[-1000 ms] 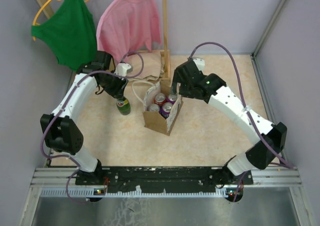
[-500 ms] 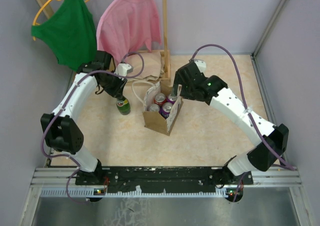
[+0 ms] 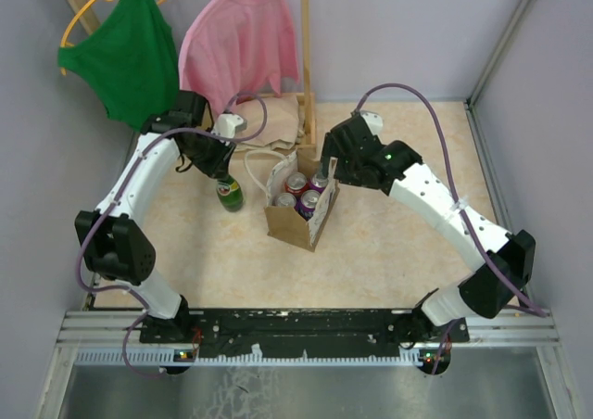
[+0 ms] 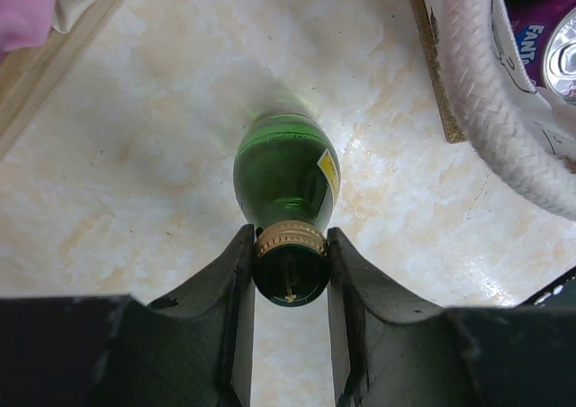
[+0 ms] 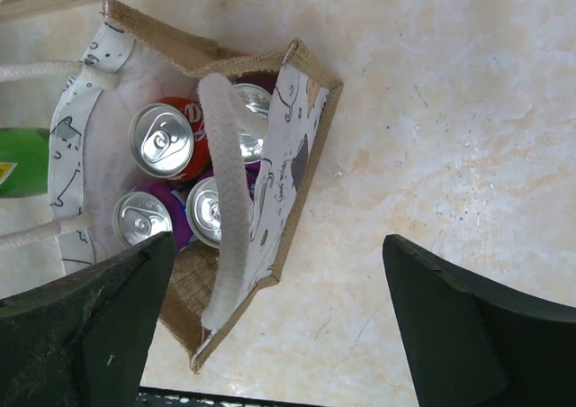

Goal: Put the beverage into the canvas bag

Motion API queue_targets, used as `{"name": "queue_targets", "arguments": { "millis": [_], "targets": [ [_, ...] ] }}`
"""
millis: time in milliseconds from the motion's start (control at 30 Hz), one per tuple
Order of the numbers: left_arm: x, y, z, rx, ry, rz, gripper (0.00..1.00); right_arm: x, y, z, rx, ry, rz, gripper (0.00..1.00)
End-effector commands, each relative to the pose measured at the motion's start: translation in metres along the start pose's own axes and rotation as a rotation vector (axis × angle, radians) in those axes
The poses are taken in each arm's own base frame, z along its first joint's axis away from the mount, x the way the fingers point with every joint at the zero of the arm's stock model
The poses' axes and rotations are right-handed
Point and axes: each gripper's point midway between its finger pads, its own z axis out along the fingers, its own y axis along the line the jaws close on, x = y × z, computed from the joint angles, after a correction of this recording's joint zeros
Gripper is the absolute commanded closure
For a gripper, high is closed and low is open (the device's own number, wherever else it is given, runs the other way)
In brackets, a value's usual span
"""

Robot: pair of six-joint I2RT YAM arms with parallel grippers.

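The beverage is a green glass bottle [image 3: 229,195] with a gold-collared cap, standing left of the canvas bag [image 3: 289,226]. My left gripper [image 3: 220,172] is shut on the bottle's neck; the left wrist view shows both fingers pressed against the cap of the bottle [image 4: 286,168]. I cannot tell if the bottle is off the table. The tan bag stands upright and open, with several cans [image 5: 162,139] inside and pale rope handles [image 5: 229,191]. My right gripper [image 3: 324,171] is open and empty above the bag's right rim [image 5: 301,155].
A folded beige cloth pile [image 3: 276,122] lies behind the bag beside a wooden rack post [image 3: 306,67]. Green [image 3: 125,48] and pink [image 3: 239,44] garments hang at the back. The bag's other rope handle [image 4: 490,92] lies close to the bottle's right.
My left gripper and the bottle have shifted very slightly. My right gripper has edged a little left and down over the bag's right rim.
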Motion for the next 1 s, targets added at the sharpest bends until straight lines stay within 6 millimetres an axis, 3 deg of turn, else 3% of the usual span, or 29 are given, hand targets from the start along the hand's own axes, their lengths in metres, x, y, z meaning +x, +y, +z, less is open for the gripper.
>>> {"name": "queue_targets", "arguments": {
  "millis": [0,267,667,967],
  "targets": [
    [-0.040,0.003,-0.027,-0.034,-0.144,0.044,1.00,-0.017,0.007,-0.012,-0.050,-0.061,0.043,0.01],
    [-0.048,0.002,-0.037,-0.047,-0.181,0.050,1.00,-0.015,0.005,-0.012,-0.043,-0.060,0.048,0.01],
    [-0.116,0.019,-0.098,-0.159,-0.381,0.098,1.00,-0.012,0.002,-0.011,-0.035,-0.058,0.052,0.01],
    [-0.162,0.015,-0.141,-0.177,-0.553,0.142,1.00,-0.009,0.003,-0.008,-0.038,-0.046,0.048,0.01]
  ]
}}
